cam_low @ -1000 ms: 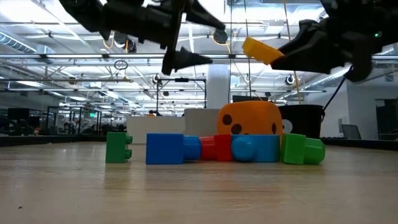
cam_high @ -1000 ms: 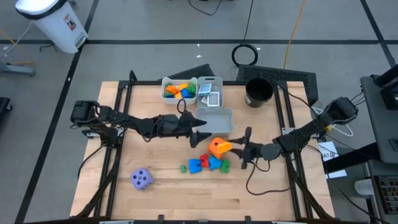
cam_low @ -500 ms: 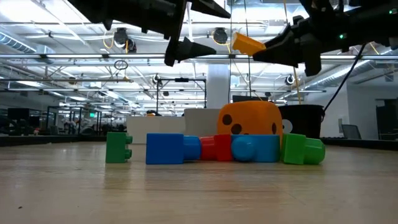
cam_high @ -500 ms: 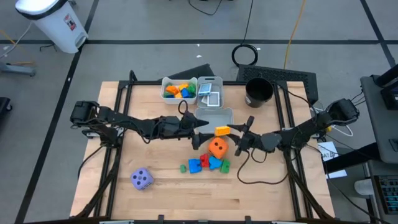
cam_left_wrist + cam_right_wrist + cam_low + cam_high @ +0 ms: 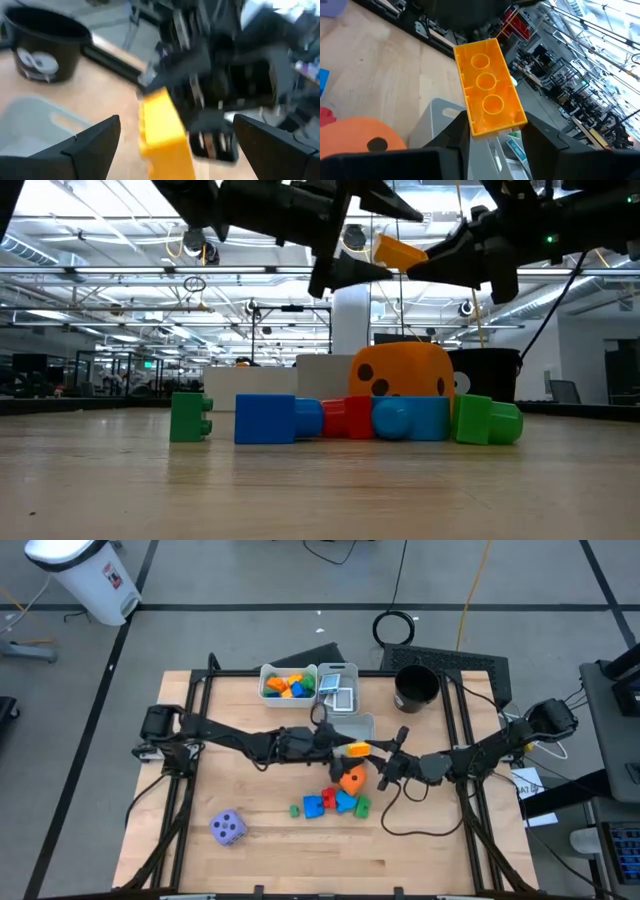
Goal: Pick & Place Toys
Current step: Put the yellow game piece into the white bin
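Right gripper [image 5: 375, 753]: raised above the desk [image 5: 250, 860], jaws pinching one end of a yellow block [image 5: 357, 749]; the block sticks out toward the left arm, above the orange die [image 5: 351, 778].
Left gripper [image 5: 333, 743]: in the air just beside the yellow block, jaws spread wide; in the left wrist view its fingers [image 5: 87, 142] stand either side of the block without touching it.
Yellow block: long, three round sockets on its underside in the right wrist view; held tilted, near the grey bin [image 5: 355, 728].
Orange die: on the desk at mid-table, touching the row of blocks in front of it.
Block row: green block [image 5: 190, 418] at one end, standing slightly apart, then blue [image 5: 272, 420], red [image 5: 347, 416], blue and green [image 5: 486, 423], lying touching.
Purple die [image 5: 228, 828]: alone near the front left of the desk, well apart from the rest.
White bin [image 5: 268, 690]: at the back edge, holding mixed coloured blocks.
Card bin [image 5: 351, 670]: next to it, holding picture cards.
Black cup [image 5: 416, 687]: back right of the desk.
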Robot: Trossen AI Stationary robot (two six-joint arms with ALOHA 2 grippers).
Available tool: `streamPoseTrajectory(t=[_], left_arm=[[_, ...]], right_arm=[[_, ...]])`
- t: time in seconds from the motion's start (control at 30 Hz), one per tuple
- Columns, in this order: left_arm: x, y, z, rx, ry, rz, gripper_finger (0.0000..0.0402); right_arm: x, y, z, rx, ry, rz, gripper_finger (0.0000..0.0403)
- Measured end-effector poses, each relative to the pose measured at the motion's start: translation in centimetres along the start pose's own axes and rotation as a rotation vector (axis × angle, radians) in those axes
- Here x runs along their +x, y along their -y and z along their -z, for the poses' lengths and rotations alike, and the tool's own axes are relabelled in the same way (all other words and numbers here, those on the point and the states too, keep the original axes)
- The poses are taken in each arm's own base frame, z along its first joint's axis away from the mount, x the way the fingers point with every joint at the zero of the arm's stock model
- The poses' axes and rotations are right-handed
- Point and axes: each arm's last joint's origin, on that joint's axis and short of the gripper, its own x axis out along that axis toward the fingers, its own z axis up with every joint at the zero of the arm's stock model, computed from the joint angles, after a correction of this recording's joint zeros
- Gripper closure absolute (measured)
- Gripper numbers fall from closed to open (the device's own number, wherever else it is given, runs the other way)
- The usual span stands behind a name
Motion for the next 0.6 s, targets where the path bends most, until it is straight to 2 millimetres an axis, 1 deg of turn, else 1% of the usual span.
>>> streamPoseTrajectory(t=[0.07,0.27,0.33,0.4,0.47,0.6], left_arm=[[0.3,0.0,0.3,0.003,-0.015,-0.001,0.0011],[0.6,-0.6,0.0,-0.006,-0.017,-0.026,0.0013],[0.6,-0.8,0.0,-0.015,-0.028,-0.031,0.0023],[0.6,-0.8,0.1,-0.025,-0.037,-0.022,0.0048],[0.6,-0.9,0.2,-0.031,-0.056,-0.033,0.0082],[0.7,-1.3,0.2,-0.033,-0.068,-0.047,0.0173]], right_arm=[[0.0,0.0,0.0,0.000,-0.002,0.000,0.0286],[0.0,0.0,0.0,0.000,-0.003,0.001,0.0289],[0.0,0.0,0.0,0.000,-0.003,0.001,0.0288],[0.0,0.0,0.0,0.000,-0.002,0.001,0.0286],[0.0,0.0,0.0,0.000,-0.002,0.001,0.0285],[0.0,0.0,0.0,0.006,0.004,0.001,0.0286]])
